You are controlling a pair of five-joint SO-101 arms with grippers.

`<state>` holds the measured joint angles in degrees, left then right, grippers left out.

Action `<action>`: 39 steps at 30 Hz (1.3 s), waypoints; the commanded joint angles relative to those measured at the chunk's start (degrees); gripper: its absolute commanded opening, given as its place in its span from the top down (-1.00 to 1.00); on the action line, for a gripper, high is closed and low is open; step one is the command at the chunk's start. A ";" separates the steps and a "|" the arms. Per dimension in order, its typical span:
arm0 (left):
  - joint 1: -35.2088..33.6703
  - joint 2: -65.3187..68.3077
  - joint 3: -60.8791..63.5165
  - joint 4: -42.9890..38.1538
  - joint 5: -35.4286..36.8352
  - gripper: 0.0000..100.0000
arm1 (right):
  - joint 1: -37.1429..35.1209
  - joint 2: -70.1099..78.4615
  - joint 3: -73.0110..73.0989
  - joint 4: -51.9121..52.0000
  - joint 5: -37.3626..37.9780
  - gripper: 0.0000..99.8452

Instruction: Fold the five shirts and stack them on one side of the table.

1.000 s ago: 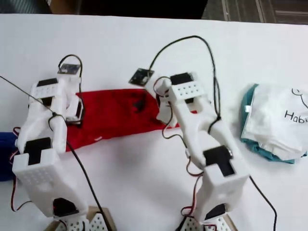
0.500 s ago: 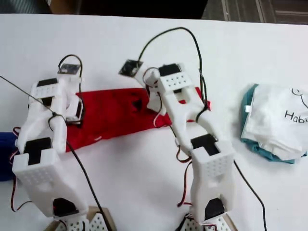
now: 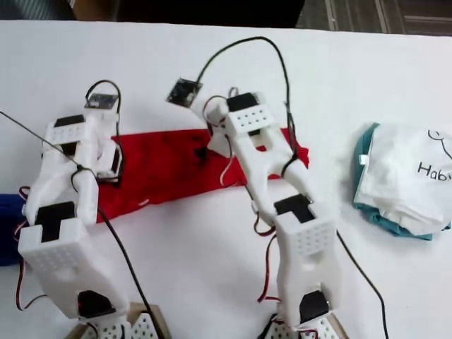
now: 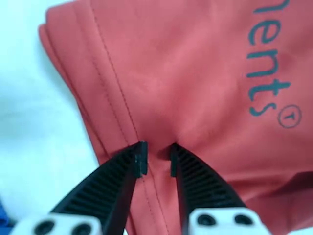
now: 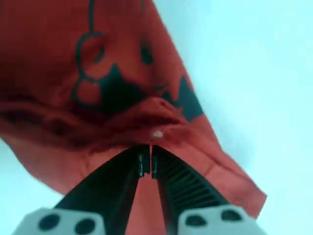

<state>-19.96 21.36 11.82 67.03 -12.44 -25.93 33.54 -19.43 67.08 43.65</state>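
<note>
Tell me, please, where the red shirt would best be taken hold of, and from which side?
Grip the red shirt near its two short ends, coming down from above. It lies flat as a long band on the table, so likely only a pinched-up edge gives purchase. The left end effector pinches the hem, the right end effector a raised fold farther along.

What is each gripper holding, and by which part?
Both hold the red shirt: left gripper pinches a fold beside the stitched hem, right gripper a bunched edge.
</note>
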 commanded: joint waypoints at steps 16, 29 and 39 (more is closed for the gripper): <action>0.44 0.35 -0.48 -1.76 -0.53 0.77 | 13.23 -0.66 -8.97 16.22 -10.81 0.96; 0.35 0.09 -0.57 -1.41 -0.44 0.77 | 19.47 -0.04 3.08 15.16 -2.73 0.96; 0.35 -0.18 -10.68 9.93 -0.62 0.77 | 15.78 -13.05 6.95 11.65 -2.46 0.96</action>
<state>-19.87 22.15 7.52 71.43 -12.53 -7.91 28.97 -12.57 79.65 41.27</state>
